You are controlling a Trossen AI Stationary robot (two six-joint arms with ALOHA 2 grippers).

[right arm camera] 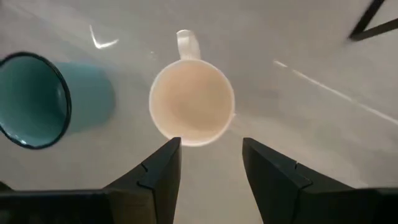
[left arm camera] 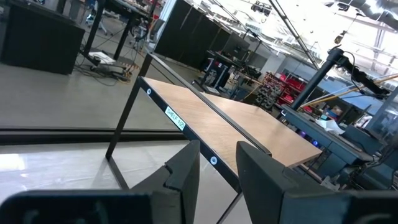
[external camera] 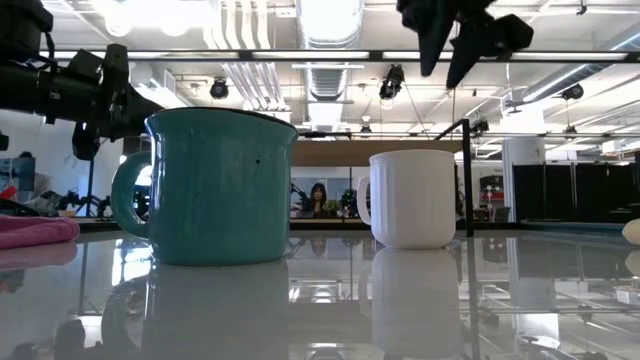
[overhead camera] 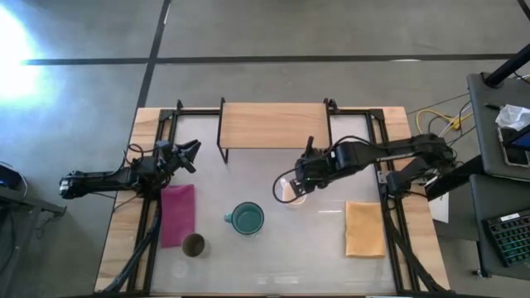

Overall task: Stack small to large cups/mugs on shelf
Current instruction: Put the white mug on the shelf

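Observation:
The small white mug [overhead camera: 291,192] stands upright on the table in front of the shelf [overhead camera: 273,124]; it also shows in the low view [external camera: 412,198] and from above in the right wrist view [right arm camera: 191,102]. The teal mug [overhead camera: 247,218] stands upright to its left. The olive-brown tumbler [overhead camera: 194,245] stands near the front left. My right gripper [right arm camera: 211,162] is open, points down and hovers above the white mug, clear of it. My left gripper [overhead camera: 186,153] is open and empty at the table's left, facing the shelf [left arm camera: 249,124].
A pink cloth [overhead camera: 177,213] lies left of the teal mug, beside the tumbler. An orange cloth [overhead camera: 364,228] lies at the right. The shelf stands on thin black legs [overhead camera: 221,153] at the table's far edge, its top bare.

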